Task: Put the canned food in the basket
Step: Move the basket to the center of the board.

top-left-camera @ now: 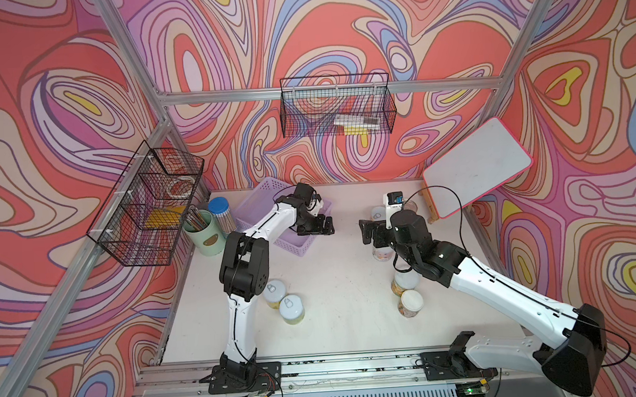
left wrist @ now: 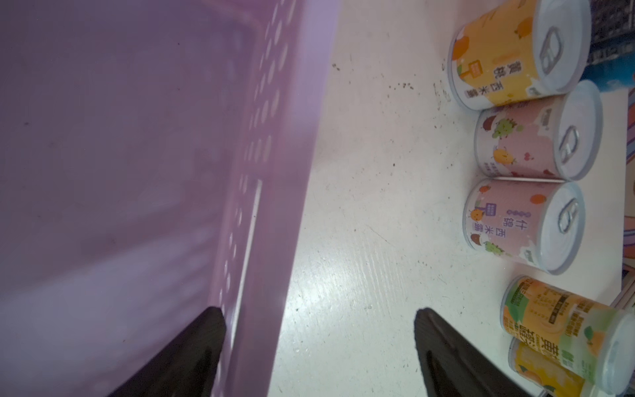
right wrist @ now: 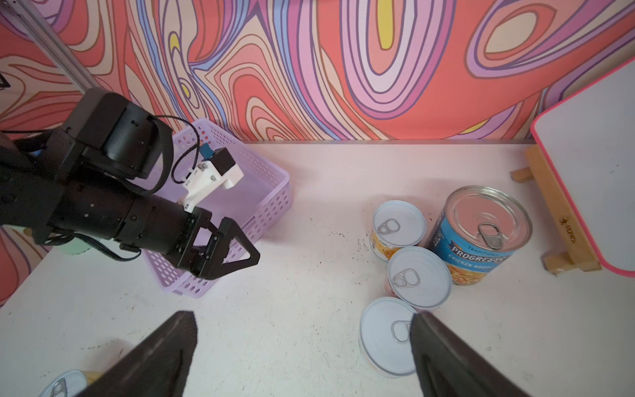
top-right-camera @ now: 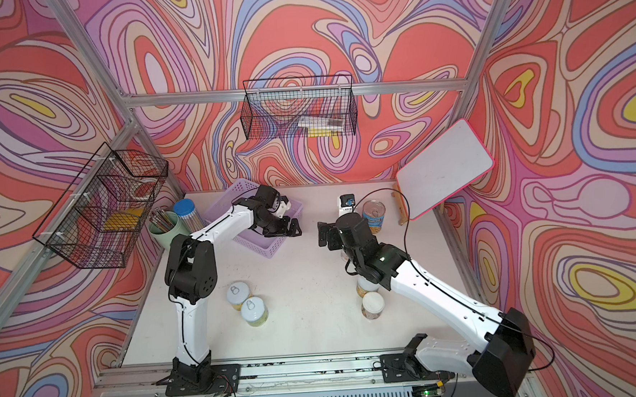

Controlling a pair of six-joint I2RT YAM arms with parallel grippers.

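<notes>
The lavender basket (top-left-camera: 256, 195) stands at the back left of the table, and its floor (left wrist: 137, 137) is bare. My left gripper (top-left-camera: 316, 225) hangs open over the basket's right wall, one finger above the inside and one above the table; nothing is held (left wrist: 318, 311). Two small cans (top-left-camera: 275, 289) (top-left-camera: 291, 305) stand by the left arm's base. At the right is a cluster of small cans (right wrist: 419, 271) beside a taller blue-labelled can (right wrist: 481, 233). My right gripper (right wrist: 301, 315) is open high above the cans. Two more cans (top-left-camera: 411, 301) stand further forward.
A mint green pencil cup (top-left-camera: 204, 231) and a blue-capped pencil tube (top-left-camera: 222, 212) stand left of the basket. Black wire baskets (top-left-camera: 149, 208) (top-left-camera: 336, 105) hang on the walls. A whiteboard on a wooden stand (top-left-camera: 475, 165) leans at the back right.
</notes>
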